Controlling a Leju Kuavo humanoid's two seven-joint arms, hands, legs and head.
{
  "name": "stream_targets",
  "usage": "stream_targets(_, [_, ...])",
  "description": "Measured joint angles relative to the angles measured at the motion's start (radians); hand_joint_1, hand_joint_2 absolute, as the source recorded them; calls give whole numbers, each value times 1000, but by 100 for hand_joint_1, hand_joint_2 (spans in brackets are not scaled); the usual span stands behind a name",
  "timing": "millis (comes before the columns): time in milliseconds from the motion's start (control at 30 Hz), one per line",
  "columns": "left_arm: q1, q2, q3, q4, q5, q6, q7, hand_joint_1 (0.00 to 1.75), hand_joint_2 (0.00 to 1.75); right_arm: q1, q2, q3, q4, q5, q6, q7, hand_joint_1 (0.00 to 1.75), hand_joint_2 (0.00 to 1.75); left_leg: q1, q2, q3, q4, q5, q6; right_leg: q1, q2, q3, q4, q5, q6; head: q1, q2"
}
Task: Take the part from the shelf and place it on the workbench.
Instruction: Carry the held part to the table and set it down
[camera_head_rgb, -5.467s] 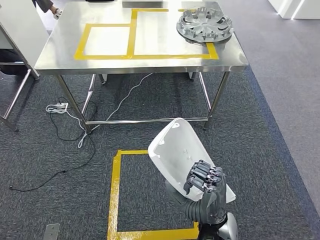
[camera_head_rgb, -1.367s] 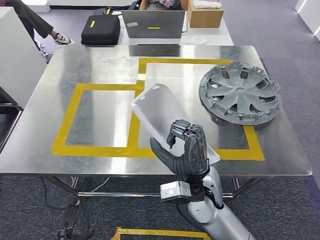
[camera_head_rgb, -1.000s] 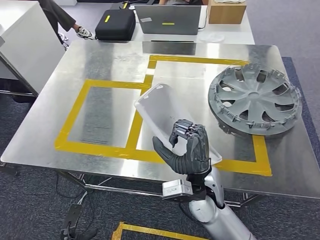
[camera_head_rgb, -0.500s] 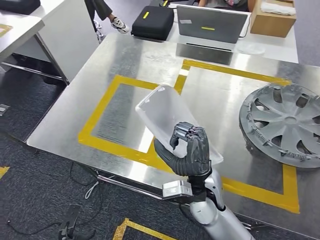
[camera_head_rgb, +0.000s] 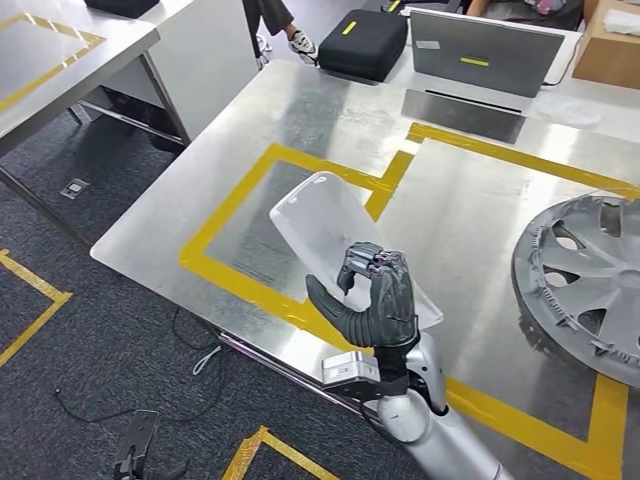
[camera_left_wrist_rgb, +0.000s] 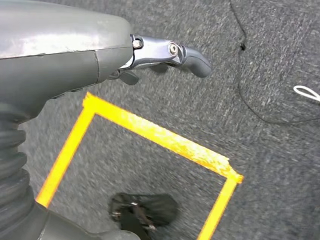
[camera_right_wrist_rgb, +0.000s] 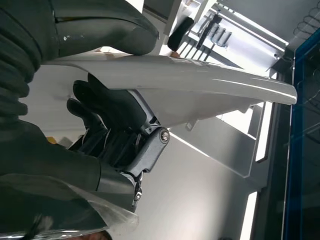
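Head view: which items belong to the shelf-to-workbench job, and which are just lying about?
Job:
- white part, held by the right hand
- steel workbench with yellow tape boxes

Lying about:
- grey wheel cover on the bench
- laptop, black case and cardboard box on the table behind
- cable on the carpet

Steel bench (camera_head_rgb: 226, 130) marked with yellow tape rectangles (camera_head_rgb: 226, 205). Grey wheel cover (camera_head_rgb: 585, 285) lies flat at its right end, overlapping the tape. Dark carpet floor (camera_head_rgb: 90, 330) beneath.
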Motion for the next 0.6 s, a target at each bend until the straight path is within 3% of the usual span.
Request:
stream_targets(67, [-5,-3,0,0,0,0,0,0,175,-1,0,0,0,1,3,1,175,175,-4,14,-52,95,-24,13,14,-27,9,-1,-6,-8,-1,0])
stream_targets(100, [-5,-4,0,0,0,-1,0,0,175,-2,0,1,0,1,6,2,175,175,-12,14,-57,97,-13,26,21,-37,13,-2,-9,-12,-1,0])
stream_targets(167, [-5,-6,-1,0,0,-1,0,0,175,-7,2,2,0,2,11,4,175,175,-33,13,-26,24,39,60,33,-47,20,-7,-13,-18,-1,0])
stream_targets(200, [-5,-6,-1,0,0,-1,0,0,175,-9,2,2,0,3,13,5,175,175,-41,13,-11,-9,59,71,36,-49,22,-8,-14,-20,-1,0])
stream_targets(333, [-5,-6,-1,0,0,-1,0,0,175,-11,2,3,0,4,14,6,175,175,-52,13,10,-52,79,85,38,-51,24,-11,-15,-21,-1,0])
stream_targets(433, [-7,4,-4,-2,-2,-1,2,0,175,-23,8,5,6,11,22,17,175,175,-79,17,73,-163,104,131,35,-57,35,-21,-19,-21,-3,0])
stream_targets(467, [-10,7,-8,-4,-4,-1,3,0,175,-36,13,7,10,16,25,24,175,175,-79,18,97,-201,109,139,35,-51,37,-18,-27,-20,-5,0])
stream_targets(500, [-14,8,-13,-5,-6,-2,4,0,175,-50,17,9,14,20,28,29,175,175,-74,17,118,-230,113,141,35,-42,30,-1,-41,-18,-7,0])
stream_targets(533, [-19,5,-17,-6,-7,-3,5,0,175,-64,22,11,16,25,29,34,175,175,-64,12,130,-250,120,134,38,-28,13,36,-61,-15,-8,0])
stream_targets(600, [-23,-3,-19,-6,-8,-4,6,0,175,-72,22,14,22,27,30,37,175,175,-51,4,134,-255,121,122,35,-9,-48,150,-103,-3,-7,0])
